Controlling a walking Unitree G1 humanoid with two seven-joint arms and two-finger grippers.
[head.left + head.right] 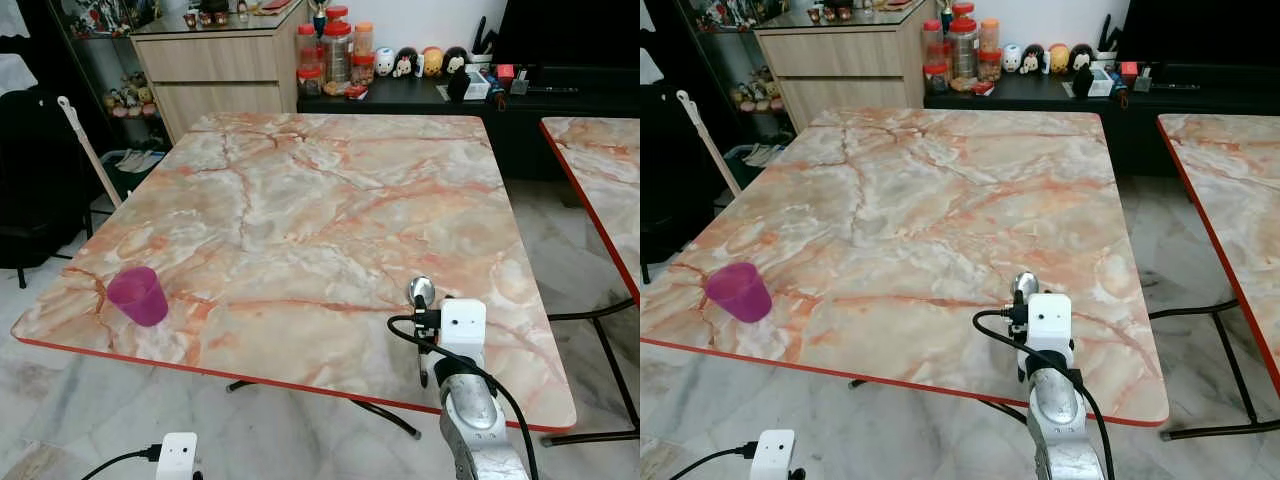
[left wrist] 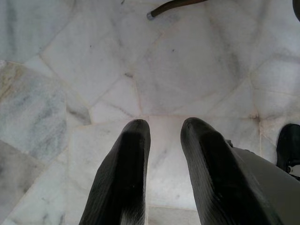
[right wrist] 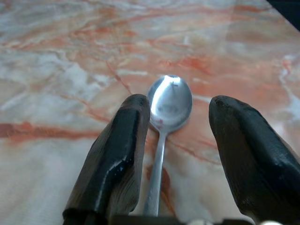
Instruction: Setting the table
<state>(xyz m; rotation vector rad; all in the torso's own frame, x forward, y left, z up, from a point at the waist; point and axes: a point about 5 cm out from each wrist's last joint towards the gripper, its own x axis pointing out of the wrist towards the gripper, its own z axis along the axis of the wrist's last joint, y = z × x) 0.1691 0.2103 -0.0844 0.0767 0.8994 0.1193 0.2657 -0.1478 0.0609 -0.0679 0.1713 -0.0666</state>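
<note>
While my left arm hangs low beside me, my left jaws (image 2: 161, 136) point at the white marble floor (image 2: 65, 70), and they are open with nothing between them. My right jaws (image 3: 178, 126) reach over the near edge of the desk (image 1: 300, 200), at about 5 o'clock on its top. They are open too. A shiny metal spoon (image 3: 166, 117) lies flat on the desk between my two right fingers (image 3: 117, 154). Its bowl points away from me, toward 12 o'clock, and its handle runs back under my wrist. The spoon lies just beside one finger; I cannot tell if they touch.

At about 8 o'clock, close to the near edge, a purple cup (image 1: 138, 296) stands upright, well apart from the spoon.

A second desk (image 1: 600, 170) with the same orange marble top stands off at 3 o'clock. Far back at 12 o'clock, past the desk, a low black cabinet (image 1: 420, 97) holds jars with red lids (image 1: 335, 50) and small toy figures (image 1: 420, 62). A wooden drawer unit (image 1: 215, 75) stands at 11 o'clock.
</note>
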